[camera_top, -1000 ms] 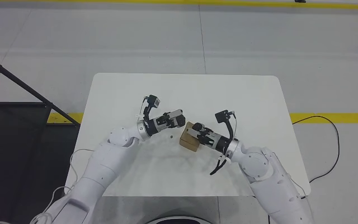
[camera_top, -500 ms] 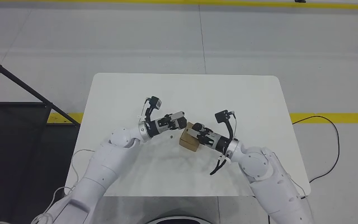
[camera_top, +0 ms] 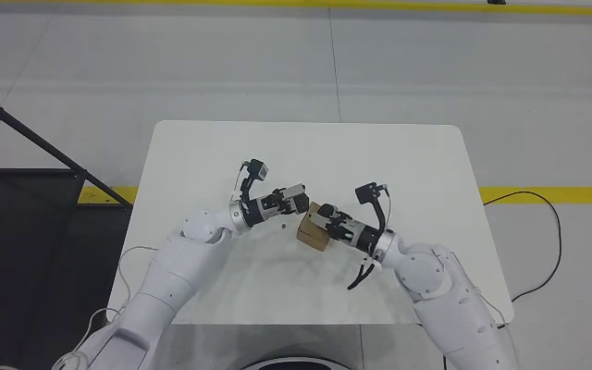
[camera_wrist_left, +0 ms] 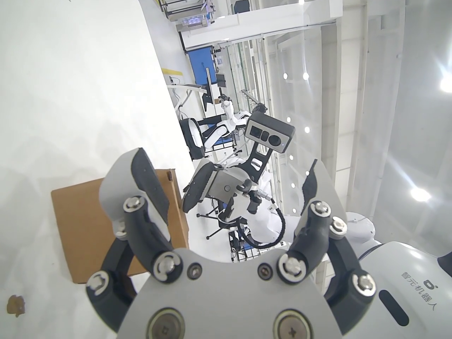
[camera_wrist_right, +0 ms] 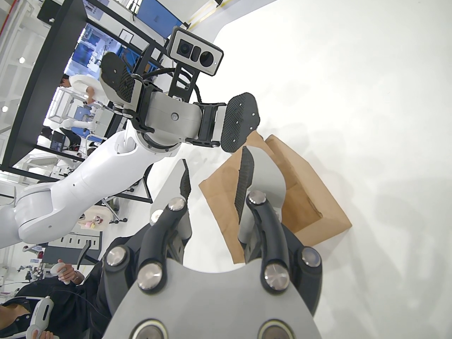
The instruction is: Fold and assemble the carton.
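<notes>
Our left gripper (camera_top: 302, 198) has edged nearer the small brown cardboard carton (camera_top: 314, 235), and with our right gripper (camera_top: 323, 220) both jaws gape beside it, poised to fold.

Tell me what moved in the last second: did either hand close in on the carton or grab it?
The left hand edged a little closer to the carton; it is open and holds nothing. The right hand stayed at the carton's upper edge, also open, and the carton kept its place on the table. Nothing was taken hold of or let go.
</notes>
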{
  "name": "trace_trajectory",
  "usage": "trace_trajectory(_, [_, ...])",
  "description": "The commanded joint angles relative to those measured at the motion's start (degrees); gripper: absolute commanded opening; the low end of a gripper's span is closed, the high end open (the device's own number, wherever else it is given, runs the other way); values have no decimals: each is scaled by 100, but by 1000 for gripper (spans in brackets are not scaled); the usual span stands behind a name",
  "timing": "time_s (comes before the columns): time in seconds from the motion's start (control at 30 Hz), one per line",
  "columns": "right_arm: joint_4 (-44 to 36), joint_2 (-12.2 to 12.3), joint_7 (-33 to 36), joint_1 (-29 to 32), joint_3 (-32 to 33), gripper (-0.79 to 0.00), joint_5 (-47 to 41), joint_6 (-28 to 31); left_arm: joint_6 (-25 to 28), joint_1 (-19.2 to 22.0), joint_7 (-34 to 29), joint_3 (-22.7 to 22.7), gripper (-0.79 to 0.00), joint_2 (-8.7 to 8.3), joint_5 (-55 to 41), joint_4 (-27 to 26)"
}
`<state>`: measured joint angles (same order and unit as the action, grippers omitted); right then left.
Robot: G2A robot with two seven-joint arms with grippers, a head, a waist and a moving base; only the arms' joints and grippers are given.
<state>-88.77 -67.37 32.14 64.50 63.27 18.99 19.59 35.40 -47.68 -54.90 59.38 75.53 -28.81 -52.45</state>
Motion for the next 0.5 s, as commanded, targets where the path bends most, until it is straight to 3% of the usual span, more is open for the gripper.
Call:
trace_trajectory(0.0, [15,-2,23,-5,-11,-428,2,-3,2,-4,0,18,0,-1,-16,9])
trace_trajectory(0.47, [58,-11,52,-29,-20,-428,-29,-6,-45,0,237,-7,0,36,112,47])
